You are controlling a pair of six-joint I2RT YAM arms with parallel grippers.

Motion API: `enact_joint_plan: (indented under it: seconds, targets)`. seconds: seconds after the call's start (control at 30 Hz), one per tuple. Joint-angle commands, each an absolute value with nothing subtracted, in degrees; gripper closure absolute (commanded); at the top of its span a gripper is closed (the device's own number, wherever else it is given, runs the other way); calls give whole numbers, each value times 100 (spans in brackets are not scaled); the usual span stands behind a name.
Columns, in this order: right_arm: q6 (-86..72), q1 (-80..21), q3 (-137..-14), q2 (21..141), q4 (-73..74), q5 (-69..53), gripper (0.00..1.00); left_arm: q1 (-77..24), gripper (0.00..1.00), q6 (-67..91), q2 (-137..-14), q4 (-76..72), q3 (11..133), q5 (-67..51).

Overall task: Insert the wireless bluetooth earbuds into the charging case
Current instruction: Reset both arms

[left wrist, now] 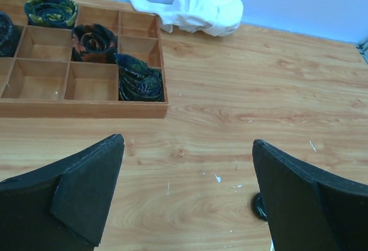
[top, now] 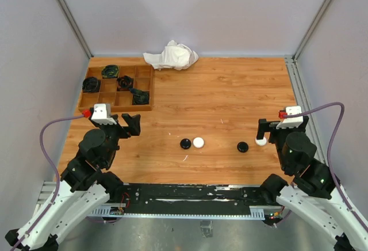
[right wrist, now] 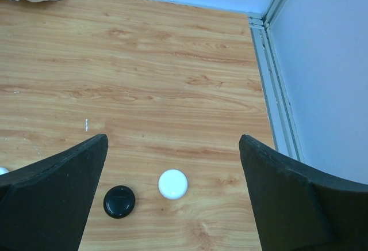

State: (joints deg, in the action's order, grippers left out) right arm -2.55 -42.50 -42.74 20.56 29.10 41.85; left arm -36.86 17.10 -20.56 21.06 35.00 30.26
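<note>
No earbuds show in any view. Four small round charging cases lie closed on the wooden table: a black case (top: 185, 144) beside a white case (top: 198, 142) in the middle, and a black case (top: 242, 146) beside a white case (top: 260, 141) on the right. My right gripper (top: 270, 131) (right wrist: 173, 141) hangs open high above the table near that right pair, with the white case (right wrist: 173, 184) and black case (right wrist: 119, 201) below its gap. My left gripper (top: 123, 125) (left wrist: 187, 144) is open over bare wood at the left. One black case (left wrist: 259, 206) peeks out beside its right finger.
A wooden compartment tray (top: 145, 92) (left wrist: 86, 109) at the back left holds several dark rolled cloths. A crumpled white cloth (top: 171, 55) (left wrist: 195, 8) lies against the back wall. A metal rail (right wrist: 270, 84) runs along the table's right edge.
</note>
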Motion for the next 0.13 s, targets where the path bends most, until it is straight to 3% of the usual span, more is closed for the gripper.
enact_joint_plan:
  seconds: [0.0,0.1]
  targets:
    - [-152,-4192,-4212,1926,2672,4154,1,-3665,1,1626,-2056,1915,3533,3235]
    - [-124,-4185,-4201,1923,2615,4147,2,-3665,1,1625,-2072,1933,3525,3219]
